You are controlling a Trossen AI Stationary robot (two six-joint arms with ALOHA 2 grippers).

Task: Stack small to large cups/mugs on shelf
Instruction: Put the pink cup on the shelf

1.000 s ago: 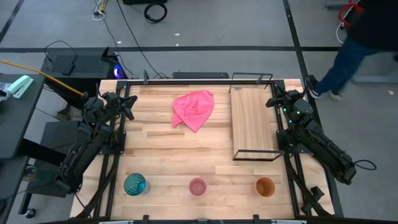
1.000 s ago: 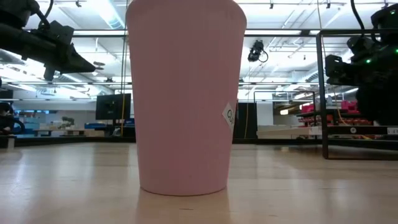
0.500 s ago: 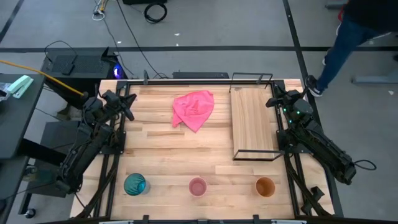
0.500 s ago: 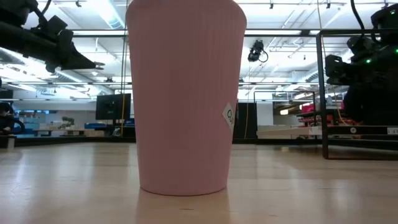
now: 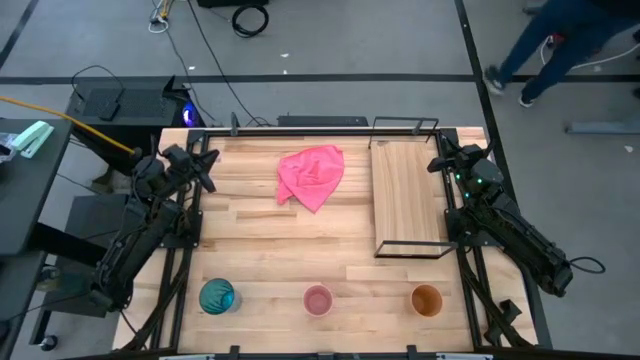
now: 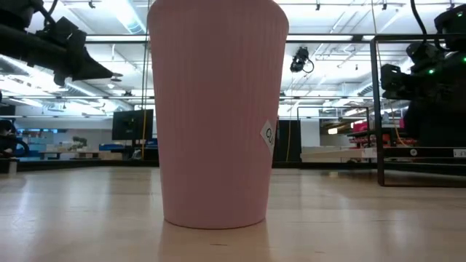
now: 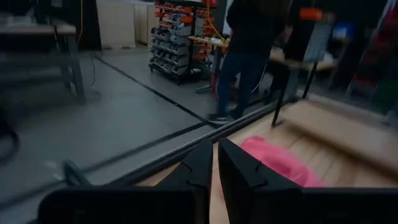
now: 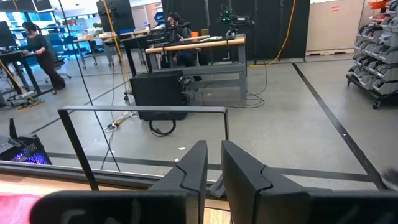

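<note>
Three handleless cups in a row along the near table edge: translucent teal-blue cup [image 5: 217,296], short pink cup [image 5: 318,300], orange cup [image 5: 427,299]; light-wood shelf with black wire frame [image 5: 407,198] well apart, bare. Left gripper [image 7: 212,163] and right gripper [image 8: 213,163] raised at the far corners, fingers narrowed to a slit, empty. Risk: tipping a cup off the near edge with fingers that narrow

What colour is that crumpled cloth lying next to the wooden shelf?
Pink. The cloth shows best in the high view, beside the shelf.
</note>
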